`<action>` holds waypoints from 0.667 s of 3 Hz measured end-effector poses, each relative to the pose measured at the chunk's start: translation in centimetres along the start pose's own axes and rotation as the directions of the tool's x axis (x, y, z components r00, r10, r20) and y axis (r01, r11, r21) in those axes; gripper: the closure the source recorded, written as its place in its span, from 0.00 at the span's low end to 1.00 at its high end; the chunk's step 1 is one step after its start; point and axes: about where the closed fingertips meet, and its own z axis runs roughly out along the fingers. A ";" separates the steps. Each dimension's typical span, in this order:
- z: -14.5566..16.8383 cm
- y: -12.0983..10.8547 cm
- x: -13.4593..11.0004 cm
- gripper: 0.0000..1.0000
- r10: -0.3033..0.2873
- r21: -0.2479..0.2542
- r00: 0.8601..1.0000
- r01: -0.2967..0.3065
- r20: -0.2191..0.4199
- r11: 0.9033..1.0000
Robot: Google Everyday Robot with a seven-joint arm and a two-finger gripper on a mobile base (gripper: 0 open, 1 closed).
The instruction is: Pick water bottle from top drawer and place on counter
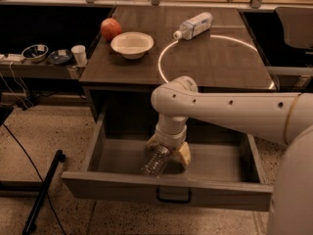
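Observation:
The water bottle (155, 163), small, clear and ribbed, lies on its side in the middle of the open top drawer (146, 190), its near end pointing at the front panel. My gripper (168, 148) reaches down into the drawer over the bottle's far end. Its two tan fingers (184, 153) stand apart, one on each side of the bottle. The white arm hides the bottle's cap end. The counter (215, 65), dark wood with a thin white circle, lies behind and above the drawer.
On the counter stand a white-labelled bottle (194, 25) lying at the circle's far edge, a white bowl (131, 44) and a red apple (111, 29). A low shelf at the left holds bowls and a cup (78, 54). A black pole (44, 190) lies on the floor at the left.

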 end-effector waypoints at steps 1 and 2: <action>0.3 -1.1 -0.9 0.42 -0.050 0.034 0.998 0.049 0.029 0.998; -0.4 -1.1 -1.0 0.65 -0.051 0.035 0.998 0.050 0.029 0.998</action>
